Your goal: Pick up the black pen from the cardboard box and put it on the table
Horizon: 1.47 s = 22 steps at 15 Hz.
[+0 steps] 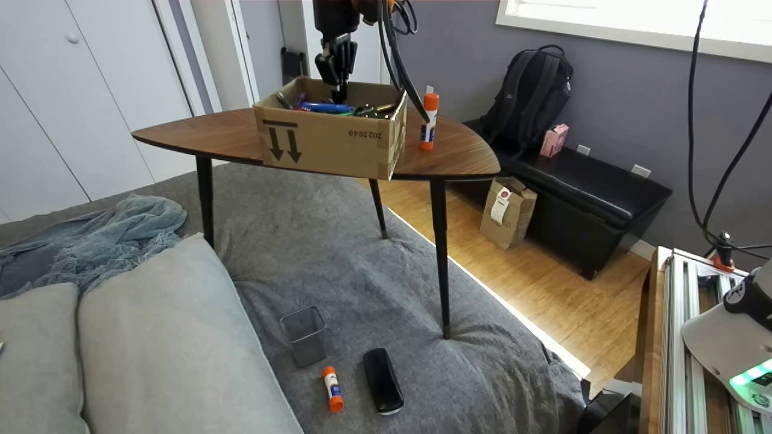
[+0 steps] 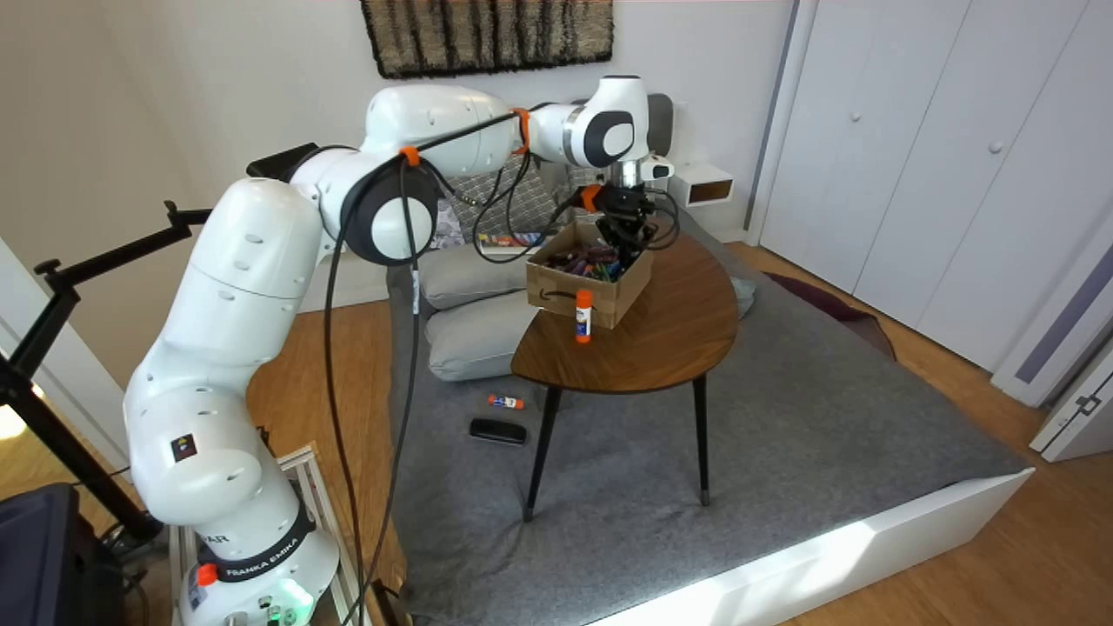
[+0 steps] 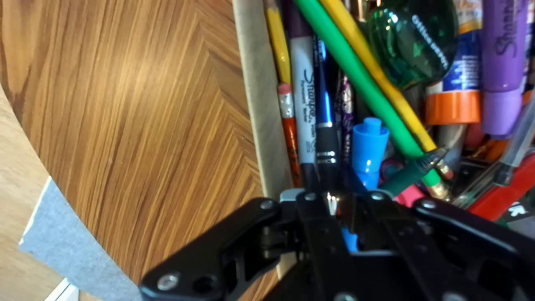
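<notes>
The cardboard box (image 1: 325, 144) stands on the table (image 1: 199, 134), close to its edge. It also shows in an exterior view (image 2: 546, 291) and in the wrist view as a side wall (image 3: 265, 125). My gripper (image 1: 339, 96) reaches down inside the box. In the wrist view the fingertips (image 3: 333, 186) are close together around the black grip of a pen (image 3: 327, 142) with a dark blue barrel. They are slightly open around it, though the contact is dark and blurred. The pen lies among the other pens beside the box's side wall. In an exterior view the gripper (image 2: 626, 248) hides part of the contents.
A white Sharpie (image 3: 304, 96), a green pencil (image 3: 355, 75), a blue marker (image 3: 368, 146) and several others crowd the pen. A glue stick (image 1: 429, 120) stands upright on the table beside the box. Bare tabletop (image 3: 125, 104) lies beyond the side wall. Cables hang from the wrist.
</notes>
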{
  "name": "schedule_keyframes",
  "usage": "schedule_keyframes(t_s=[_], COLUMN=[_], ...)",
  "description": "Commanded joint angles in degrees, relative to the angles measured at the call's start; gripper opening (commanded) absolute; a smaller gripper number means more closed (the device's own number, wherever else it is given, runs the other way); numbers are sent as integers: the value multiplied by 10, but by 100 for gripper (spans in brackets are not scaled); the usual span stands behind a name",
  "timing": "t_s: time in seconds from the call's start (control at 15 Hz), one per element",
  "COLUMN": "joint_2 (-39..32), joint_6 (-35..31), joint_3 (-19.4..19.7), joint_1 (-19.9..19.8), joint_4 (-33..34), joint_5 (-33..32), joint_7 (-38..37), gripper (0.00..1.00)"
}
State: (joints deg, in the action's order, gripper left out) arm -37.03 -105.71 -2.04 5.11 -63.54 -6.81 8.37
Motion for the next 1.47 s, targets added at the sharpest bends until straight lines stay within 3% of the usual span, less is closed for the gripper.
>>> schedule_keyframes(t_s=[0.0,0.2,0.6,1.0,1.07,1.13,1.33,1.4], joint_2=[-7,-12,-14,-23,-24,-25,-26,-25], joint_6=[4,4,0,-11,-11,-12,-13,-13], joint_3=[-1,-4,-7,-6,-7,-7,-6,-6], joint_1=[-1,-1,-2,-1,-1,-1,1,1], joint_4=[11,17,18,21,21,22,22,22], joint_5=[0,2,4,0,1,0,-1,-2], joint_7=[6,9,13,20,22,24,25,25], gripper=[21,24,19,36,30,14,0,0])
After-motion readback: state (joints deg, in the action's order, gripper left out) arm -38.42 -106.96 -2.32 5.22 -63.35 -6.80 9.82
